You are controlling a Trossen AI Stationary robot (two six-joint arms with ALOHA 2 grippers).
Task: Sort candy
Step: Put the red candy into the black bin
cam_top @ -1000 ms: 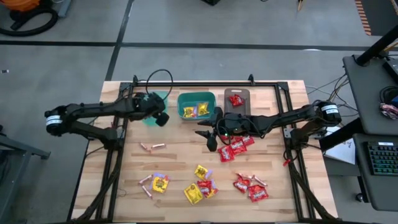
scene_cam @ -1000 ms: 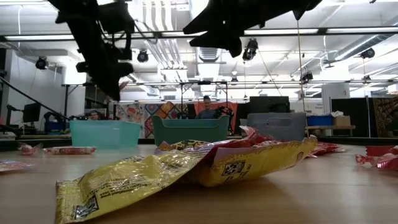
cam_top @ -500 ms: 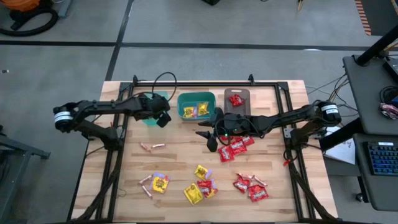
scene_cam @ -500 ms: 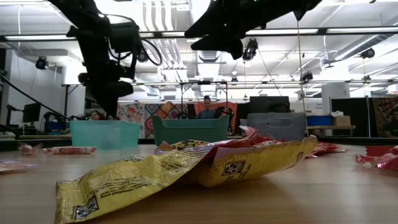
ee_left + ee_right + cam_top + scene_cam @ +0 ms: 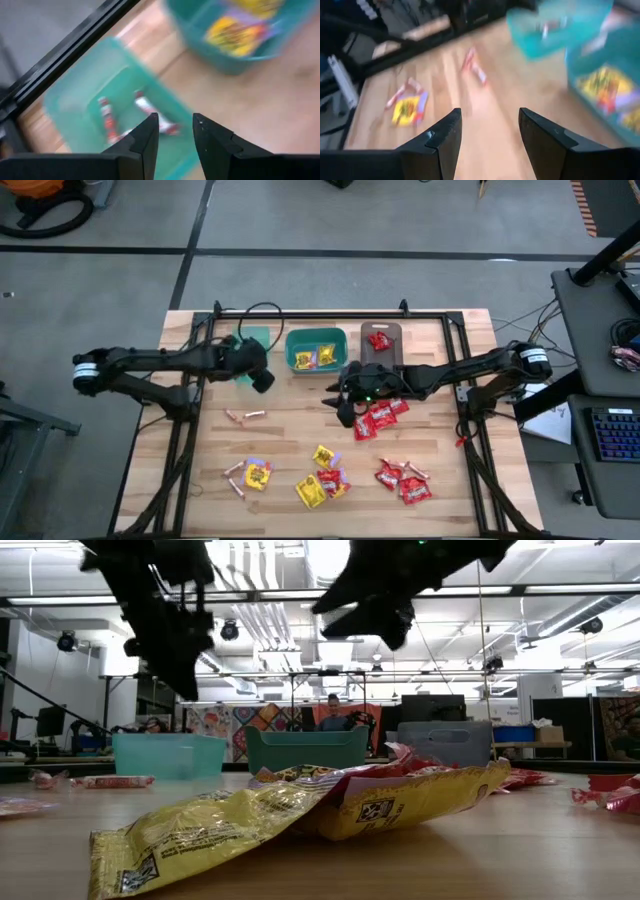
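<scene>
Sticks (image 5: pixel 137 111): two, maybe three, in light-teal bin (image 5: pixel 80 85). Left gripper (image 5: pixel 175 131) parted, empty, above it; right gripper (image 5: pixel 487 125) parted, empty, table center.

Candy (image 5: pixel 322 473) lies scattered flat on the counter (image 5: pixel 290 435): shiny red packets (image 5: pixel 378 418), yellow packets (image 5: pixel 257 474), thin pinkish sticks (image 5: pixel 245 416). Some already rest inside the bins.

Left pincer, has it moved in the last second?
Yes. The left pincer has shifted slightly, still above the light teal bin.
</scene>
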